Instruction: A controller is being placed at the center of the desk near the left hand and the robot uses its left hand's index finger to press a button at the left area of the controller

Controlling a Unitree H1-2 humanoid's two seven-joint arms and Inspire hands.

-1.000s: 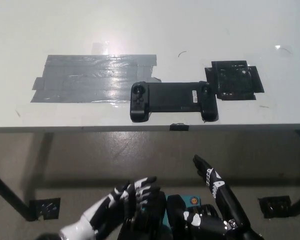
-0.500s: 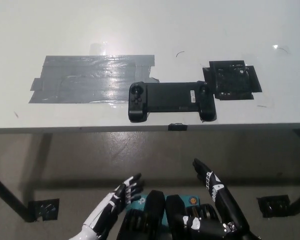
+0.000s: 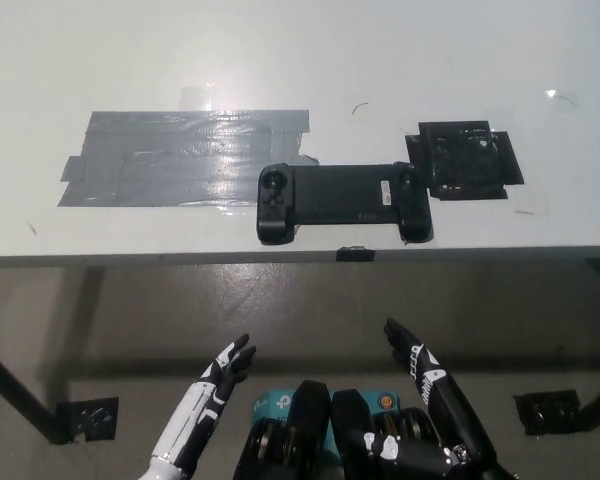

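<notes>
The controller point(image 3: 342, 203) lies flat on the white desk point(image 3: 280, 60), close to the desk's near edge, well ahead of both hands and untouched by either. It is a long black bar with a grip at each end; the end with the round stick and buttons on the left side sits ahead of the left hand point(image 3: 220, 372), slightly to that hand's right. The left hand is below the desk edge, over the floor, its fingers stretched out together and pointing forward, holding nothing. The right hand point(image 3: 420, 362) is also low, below the desk edge and just beside the left hand on its right, fingers extended and together, empty. A broad patch of grey tape point(image 3: 185, 157) is stuck to the desk ahead of the left hand and to its left, its right end touching the controller's left end. A square patch of black tape point(image 3: 465, 160) lies ahead of the right hand, just beside the controller's right grip.
</notes>
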